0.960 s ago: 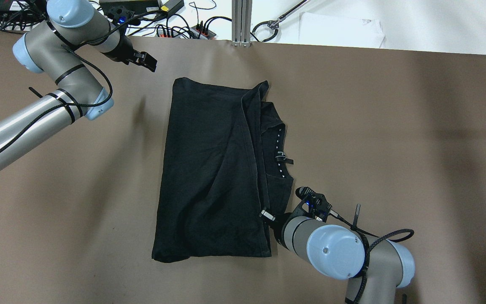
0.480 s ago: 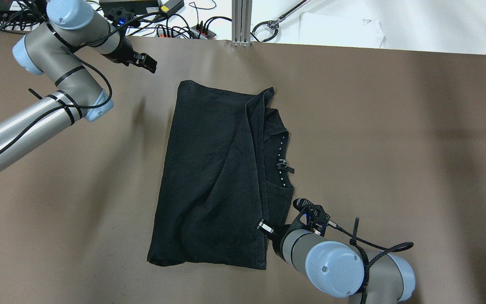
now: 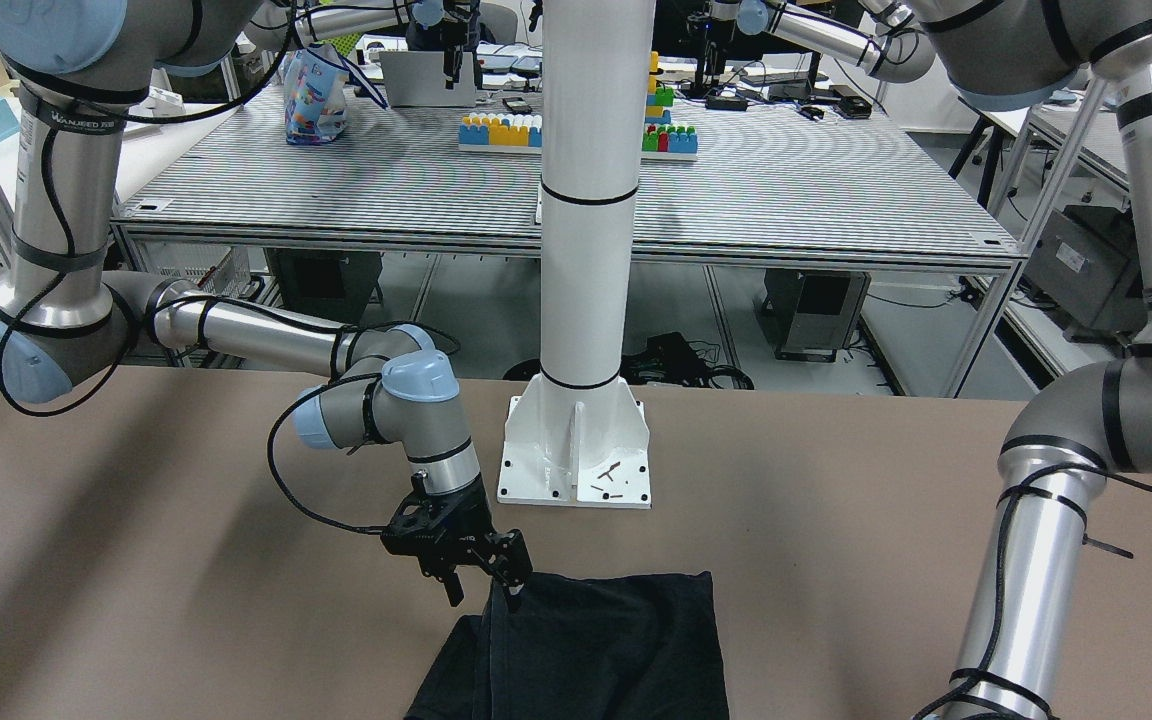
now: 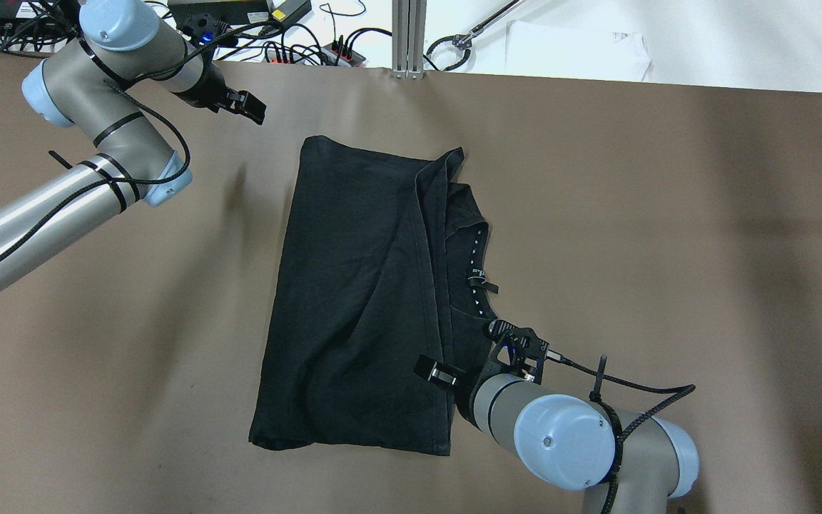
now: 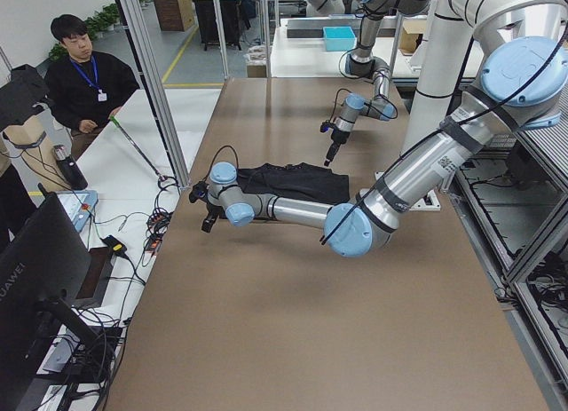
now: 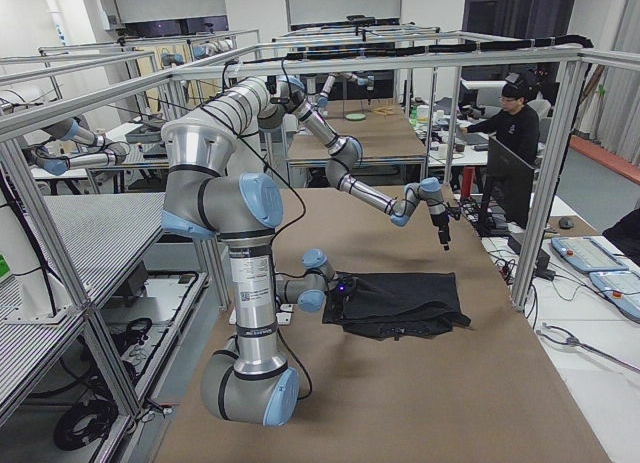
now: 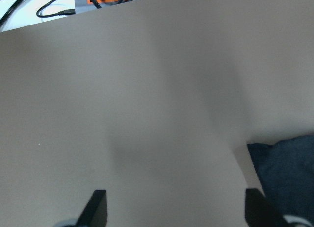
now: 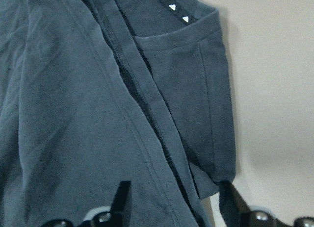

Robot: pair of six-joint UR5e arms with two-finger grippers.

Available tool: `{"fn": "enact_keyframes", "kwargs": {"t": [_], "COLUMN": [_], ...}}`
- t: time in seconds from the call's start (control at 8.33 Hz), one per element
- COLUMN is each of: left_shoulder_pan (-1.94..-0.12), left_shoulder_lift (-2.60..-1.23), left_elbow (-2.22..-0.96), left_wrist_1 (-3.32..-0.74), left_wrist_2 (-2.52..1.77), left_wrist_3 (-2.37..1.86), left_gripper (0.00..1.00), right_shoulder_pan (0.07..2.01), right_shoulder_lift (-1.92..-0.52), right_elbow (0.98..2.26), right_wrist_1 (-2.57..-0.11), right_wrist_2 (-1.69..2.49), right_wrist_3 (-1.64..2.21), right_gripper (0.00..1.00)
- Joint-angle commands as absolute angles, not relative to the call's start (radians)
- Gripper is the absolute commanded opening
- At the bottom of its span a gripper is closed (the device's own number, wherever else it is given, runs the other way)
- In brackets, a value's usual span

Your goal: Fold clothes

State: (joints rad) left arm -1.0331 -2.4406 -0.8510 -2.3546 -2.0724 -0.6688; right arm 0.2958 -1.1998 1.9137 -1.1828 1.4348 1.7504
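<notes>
Start at the right gripper [image 8: 175, 196]: its fingers [image 8: 121, 202] stand wide apart at the bottom of the wrist view, with nothing clamped. Between them runs the hemmed band of the clothes [image 4: 354, 300]. One tip is over the broad top panel. The other is at the edge of the under layer, where dark fabric meets bare table [image 4: 668, 250]. Whether the tips actually touch the cloth, I can't tell. Out from there, the right arm [image 4: 568, 442] comes in from the lower right of the overhead view, wrist low over the garment's lower right part.

The garment itself is dark and lies flat in the middle of the overhead frame, long side running up and down the picture. A wide panel is folded over from the left, and a neckline [image 4: 477, 260] with small white triangles peeks out along the right edge. In the front-facing view it's at bottom centre, below the foot of the white pillar [image 3: 591, 200] and apart from it.

Over to the left gripper [image 7: 175, 207]: fingers [image 7: 98, 210] spread wide here too, and empty. It hovers over bare brown table, with a corner of the dark cloth at the lower right of its wrist view. In the overhead it's at the upper left, near the garment's top left corner but apart from it. A person [image 5: 84, 74] is at the upper left of the left-side view.
</notes>
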Motion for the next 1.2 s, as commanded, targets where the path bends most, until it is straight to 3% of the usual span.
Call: {"fn": "enact_keyframes", "kwargs": {"t": [0.0,0.24,0.36,0.6,1.08], "left_shoulder_pan": [-1.032,-1.032,-1.032,-1.032,-1.032], "left_shoulder_lift": [-2.439,-2.439,-2.439,-2.436,-2.436], "left_elbow": [-0.851,-0.850,-0.851,-0.851,-0.850], "left_wrist_1": [-2.355,-2.355,-2.355,-2.356,-2.355], "left_wrist_2": [-2.072,-2.072,-2.072,-2.072,-2.071], "left_wrist_3": [-0.669,-0.669,-0.669,-0.669,-0.673], "left_gripper": [1.00,1.00,1.00,1.00,1.00], "right_shoulder_pan": [0.316,0.365,0.373,0.419,0.425], "right_shoulder_lift": [-1.174,-1.113,-1.076,-1.042,-1.029], "right_elbow": [1.907,1.818,1.766,1.666,1.634], "right_wrist_1": [-1.160,-1.146,-1.134,-1.086,-1.068], "right_wrist_2": [1.433,1.446,1.451,1.517,1.522], "right_wrist_3": [1.749,1.676,1.599,1.556,1.555], "right_gripper": [0.74,0.75,0.88,0.91,0.73]}}
